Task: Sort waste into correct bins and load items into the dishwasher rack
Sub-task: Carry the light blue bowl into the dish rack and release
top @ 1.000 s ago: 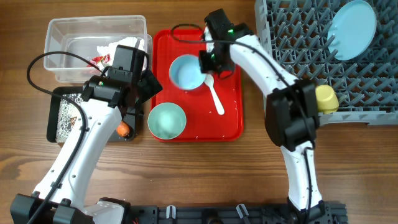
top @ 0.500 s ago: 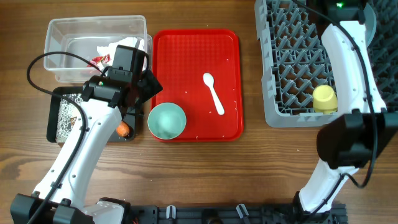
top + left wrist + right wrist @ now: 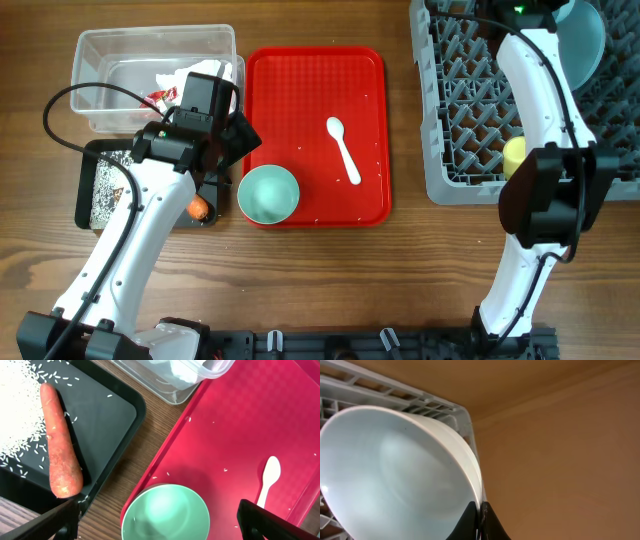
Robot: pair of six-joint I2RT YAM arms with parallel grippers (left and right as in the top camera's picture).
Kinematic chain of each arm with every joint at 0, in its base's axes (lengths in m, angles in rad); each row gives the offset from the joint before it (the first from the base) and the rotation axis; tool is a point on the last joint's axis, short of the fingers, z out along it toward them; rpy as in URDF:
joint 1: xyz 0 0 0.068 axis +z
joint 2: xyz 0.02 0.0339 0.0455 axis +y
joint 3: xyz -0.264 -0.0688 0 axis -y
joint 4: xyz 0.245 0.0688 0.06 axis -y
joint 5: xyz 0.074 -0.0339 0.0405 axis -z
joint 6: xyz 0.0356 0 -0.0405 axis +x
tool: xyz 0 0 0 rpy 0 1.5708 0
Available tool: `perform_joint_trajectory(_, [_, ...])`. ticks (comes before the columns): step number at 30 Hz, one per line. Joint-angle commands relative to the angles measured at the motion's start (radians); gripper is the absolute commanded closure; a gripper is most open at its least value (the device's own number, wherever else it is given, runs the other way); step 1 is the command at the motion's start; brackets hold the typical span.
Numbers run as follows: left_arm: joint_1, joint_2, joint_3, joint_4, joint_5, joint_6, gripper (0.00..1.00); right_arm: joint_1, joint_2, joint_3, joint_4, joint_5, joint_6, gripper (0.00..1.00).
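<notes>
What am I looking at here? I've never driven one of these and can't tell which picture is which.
Two white robot arms work at a wooden table. The wide picture looks down from above; the other two come from a camera on each wrist. The left gripper hangs open above the mint green bowl at a corner of the red tray, where a white spoon also lies. Beside it, a carrot lies in the black tray. The right gripper is shut on the rim of a light blue bowl at the grey rack, which holds a yellow cup.
</notes>
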Motion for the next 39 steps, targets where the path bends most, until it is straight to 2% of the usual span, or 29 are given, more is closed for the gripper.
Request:
perform_joint_trajectory(1, [0.002,0.008,0.000,0.002,-0.013,-0.005,0.00,-0.016,0.080,-0.001,0.008,-0.008,-0.002,0.96])
perform_joint_trajectory(5, [0.002,0.008,0.000,0.002,-0.013,-0.005,0.00,-0.027,0.141,-0.001,0.129,0.090,-0.008,0.96])
perform_joint_trajectory(10, [0.002,0.008,0.000,0.002,-0.013,-0.005,0.00,-0.027,0.148,-0.001,0.149,0.089,0.008,0.96])
perform_joint_trajectory(13, [0.002,0.008,0.000,0.002,-0.013,-0.005,0.00,-0.016,0.148,-0.001,0.101,0.089,0.012,0.96])
perform_joint_trajectory(16, [0.002,0.008,0.000,0.002,-0.013,-0.005,0.00,-0.005,0.149,-0.001,0.012,0.050,0.110,0.96])
perform_joint_trajectory(26, [0.002,0.008,0.000,0.002,-0.013,-0.005,0.00,0.093,0.150,-0.001,-0.119,0.032,0.106,0.95])
perform_joint_trajectory(27, [0.002,0.008,0.000,0.002,-0.013,-0.005,0.00,0.106,0.150,-0.001,-0.137,0.031,0.107,0.76])
perform_joint_trajectory(29, [0.002,0.008,0.000,0.002,-0.013,-0.005,0.00,0.135,0.150,-0.001,-0.147,0.032,0.123,0.50])
perform_joint_trajectory(30, [0.002,0.008,0.000,0.002,-0.013,-0.005,0.00,0.153,0.150,-0.001,-0.148,0.029,0.142,0.28])
perform_joint_trajectory(31, [0.002,0.008,0.000,0.002,-0.013,-0.005,0.00,0.169,0.150,-0.001,-0.148,0.029,0.153,0.20])
perform_joint_trajectory(35, [0.002,0.008,0.000,0.002,-0.013,-0.005,0.00,0.202,0.143,0.000,-0.143,0.029,0.168,0.16])
perform_joint_trajectory(39, [0.002,0.008,0.000,0.002,-0.013,-0.005,0.00,0.207,0.050,0.000,-0.144,-0.036,0.272,0.14])
